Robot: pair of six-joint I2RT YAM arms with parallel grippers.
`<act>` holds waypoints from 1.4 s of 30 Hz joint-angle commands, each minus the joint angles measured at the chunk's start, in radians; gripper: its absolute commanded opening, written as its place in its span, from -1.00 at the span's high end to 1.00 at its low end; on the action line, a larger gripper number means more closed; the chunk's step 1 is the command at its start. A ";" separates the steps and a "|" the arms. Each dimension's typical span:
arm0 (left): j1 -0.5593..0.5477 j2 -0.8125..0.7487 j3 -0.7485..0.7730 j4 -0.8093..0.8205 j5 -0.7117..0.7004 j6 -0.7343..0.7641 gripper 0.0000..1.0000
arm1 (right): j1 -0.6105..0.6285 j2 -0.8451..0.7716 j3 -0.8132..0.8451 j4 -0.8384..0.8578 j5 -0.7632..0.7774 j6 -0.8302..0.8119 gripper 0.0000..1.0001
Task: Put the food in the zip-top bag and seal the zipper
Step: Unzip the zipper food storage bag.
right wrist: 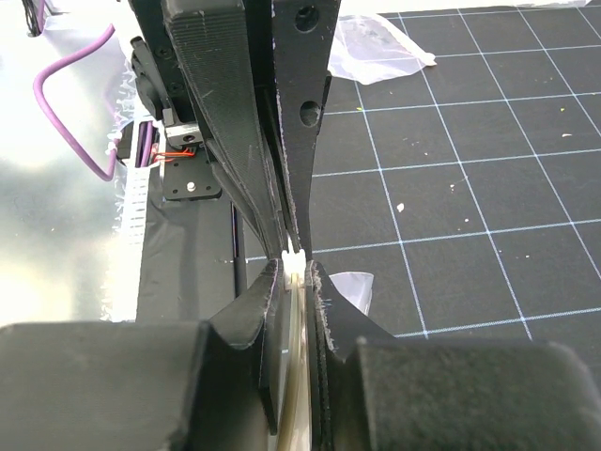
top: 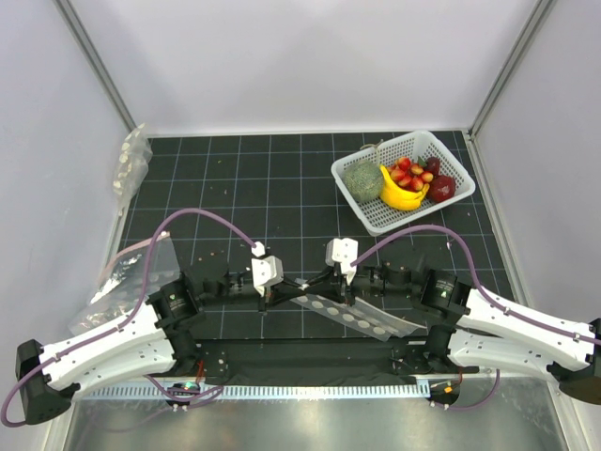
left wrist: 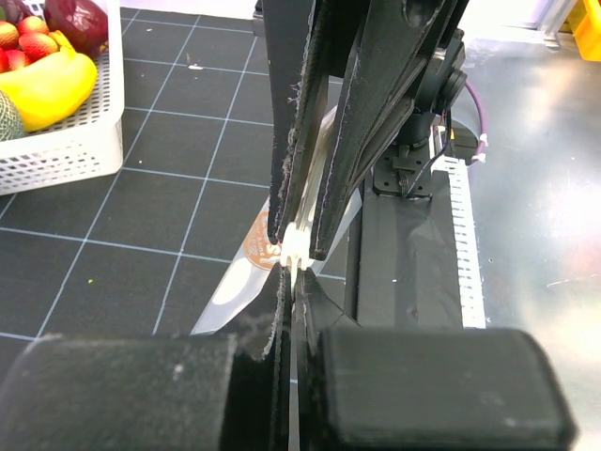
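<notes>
The left gripper (left wrist: 293, 278) and right gripper (right wrist: 294, 271) meet tip to tip, each clenched on the zipper (right wrist: 299, 376) of the zip-top bag (top: 362, 318), which trails low over the surface (top: 235, 178). A round brown print (left wrist: 258, 249) on the bag is unreadable. The food (top: 411, 174) lies well apart in a white basket (top: 376, 214), beside a banana (top: 402, 195). Plain bags (top: 131, 162) lie far left.
</notes>
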 commanded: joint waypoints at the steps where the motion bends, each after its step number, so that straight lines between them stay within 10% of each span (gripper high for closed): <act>1: -0.003 -0.003 0.038 0.036 0.010 -0.024 0.99 | 0.001 -0.010 0.043 0.034 0.000 0.010 0.82; 5: -0.003 -0.003 0.040 0.031 0.000 -0.024 0.99 | 0.001 -0.017 0.042 0.035 -0.009 0.011 0.74; 8: -0.003 0.001 0.040 0.034 0.023 -0.023 1.00 | 0.001 -0.009 0.039 0.040 -0.023 0.007 0.10; 15: -0.003 0.021 0.050 0.034 0.071 -0.023 1.00 | 0.001 0.020 0.052 0.023 -0.057 0.001 0.03; 36: -0.003 -0.057 0.026 0.036 -0.022 -0.027 1.00 | 0.001 0.017 0.068 0.003 -0.008 0.021 0.98; 42: -0.003 -0.074 0.020 0.001 -0.179 -0.037 1.00 | 0.001 -0.013 0.046 0.026 0.020 0.031 0.98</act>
